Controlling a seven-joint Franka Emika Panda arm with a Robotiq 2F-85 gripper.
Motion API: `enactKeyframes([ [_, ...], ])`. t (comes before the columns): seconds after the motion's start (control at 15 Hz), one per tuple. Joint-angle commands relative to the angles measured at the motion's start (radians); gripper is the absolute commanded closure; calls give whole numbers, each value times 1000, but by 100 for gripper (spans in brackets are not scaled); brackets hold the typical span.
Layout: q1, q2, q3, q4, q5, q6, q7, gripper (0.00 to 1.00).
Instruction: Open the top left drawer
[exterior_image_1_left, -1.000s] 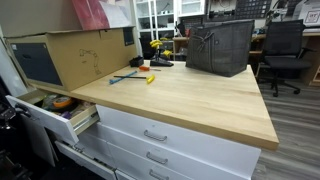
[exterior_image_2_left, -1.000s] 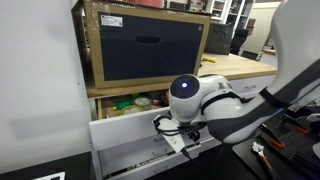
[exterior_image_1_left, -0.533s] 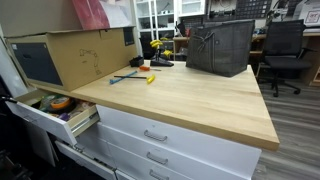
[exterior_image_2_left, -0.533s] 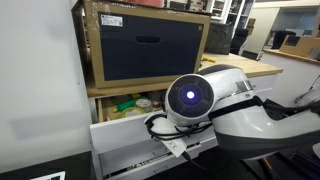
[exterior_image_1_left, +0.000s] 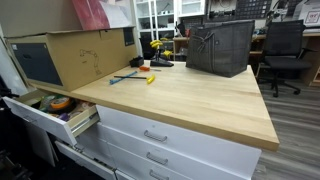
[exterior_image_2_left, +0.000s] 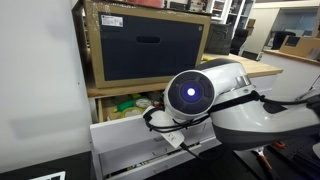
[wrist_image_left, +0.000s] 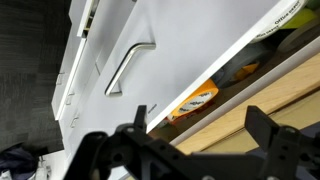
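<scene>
The top left drawer (exterior_image_1_left: 30, 115) stands pulled out under the wooden countertop in both exterior views, and its white front (exterior_image_2_left: 125, 135) faces outward. In the wrist view the white front (wrist_image_left: 175, 35) fills the upper picture, with its curved silver pull (wrist_image_left: 130, 68). Behind the front an orange tape roll (wrist_image_left: 200, 97) lies inside the drawer. My gripper (wrist_image_left: 200, 125) is open and empty. Its two dark fingers are spread wide, just off the drawer's top edge and away from the pull. The arm's body (exterior_image_2_left: 195, 95) hides the gripper in the exterior view.
A cardboard box with a dark panel (exterior_image_1_left: 70, 55) sits on the countertop above the drawer. A black bag (exterior_image_1_left: 220, 48) and small tools (exterior_image_1_left: 135, 75) lie farther along. Matching shut white drawers (exterior_image_1_left: 155, 135) are beside it. A lower drawer (exterior_image_1_left: 80, 155) also sticks out. An office chair (exterior_image_1_left: 285, 50) stands behind.
The drawer front has come out a little farther. The arm's body has shifted toward the camera and a little left in front of the drawer.
</scene>
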Motion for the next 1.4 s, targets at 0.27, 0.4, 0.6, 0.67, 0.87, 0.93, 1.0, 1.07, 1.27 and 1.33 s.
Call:
enactKeyframes([
  [0.27,-57,-77,-78,-28,-140,138,-6,0],
  [0.4,-85,-115,-99,-36,-152,206,-37,0],
  [0.6,-142,-195,-105,-45,-142,317,-129,0],
  [0.67,-160,-224,-99,-47,-134,343,-169,0],
  [0.87,-223,-321,-53,-43,-104,390,-301,0],
  [0.93,-244,-359,-30,-47,-94,398,-342,0],
  [1.0,-264,-391,-4,-47,-83,394,-375,0],
  [1.07,-285,-425,28,-48,-73,379,-408,0],
  [1.27,-380,-527,173,-63,-29,338,-501,0],
  [1.33,-421,-559,233,-71,-10,330,-531,0],
])
